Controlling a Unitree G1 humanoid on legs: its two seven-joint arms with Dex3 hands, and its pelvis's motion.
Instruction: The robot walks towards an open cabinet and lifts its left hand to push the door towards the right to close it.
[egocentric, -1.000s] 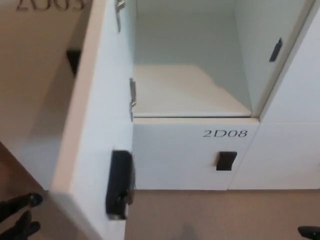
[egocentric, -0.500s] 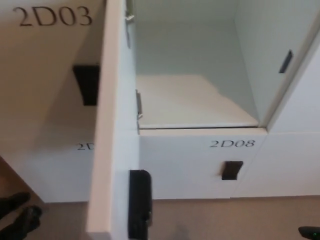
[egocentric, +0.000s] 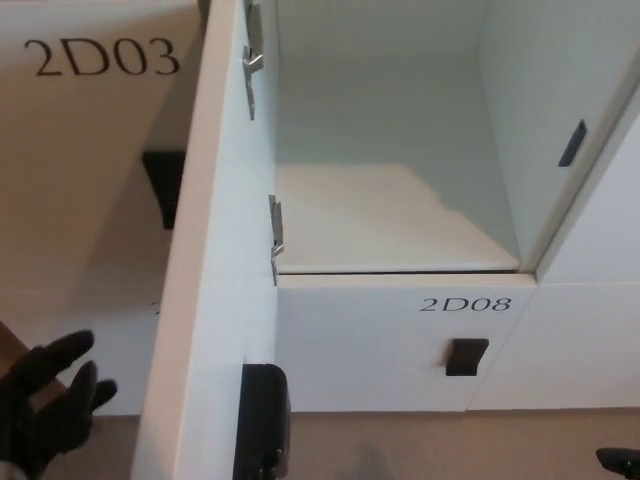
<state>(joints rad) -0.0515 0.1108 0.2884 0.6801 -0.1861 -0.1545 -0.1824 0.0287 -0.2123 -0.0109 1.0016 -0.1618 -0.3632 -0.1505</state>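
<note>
Since half a second ago the left hand (egocentric: 48, 405) has risen from the picture's bottom left corner and now shows more fully, while the whole view has shifted a little. It is raised beside the outer face of the open door (egocentric: 215, 250), well short of touching it, its thick black fingers (egocentric: 62, 354) spread apart and holding nothing, pointing up and toward the door. The door stands out from the cabinet toward the camera, seen nearly edge-on, hinged at its far side where two metal hinges (egocentric: 274, 238) show against the compartment's left wall. A black latch block (egocentric: 262, 420) sits on the door's inner face near its lower free end. To the door's right the open compartment (egocentric: 390, 215) is bare, its shelf pale, with clear room across its mouth. Below it is the closed door marked 2D08 (egocentric: 464, 304) with a black handle (egocentric: 466, 356). Left of the open door, the label 2D03 (egocentric: 102, 58) shows. At the bottom right corner a dark bit of the right hand (egocentric: 618, 462) peeks in; whether it is open or closed I cannot tell.
</note>
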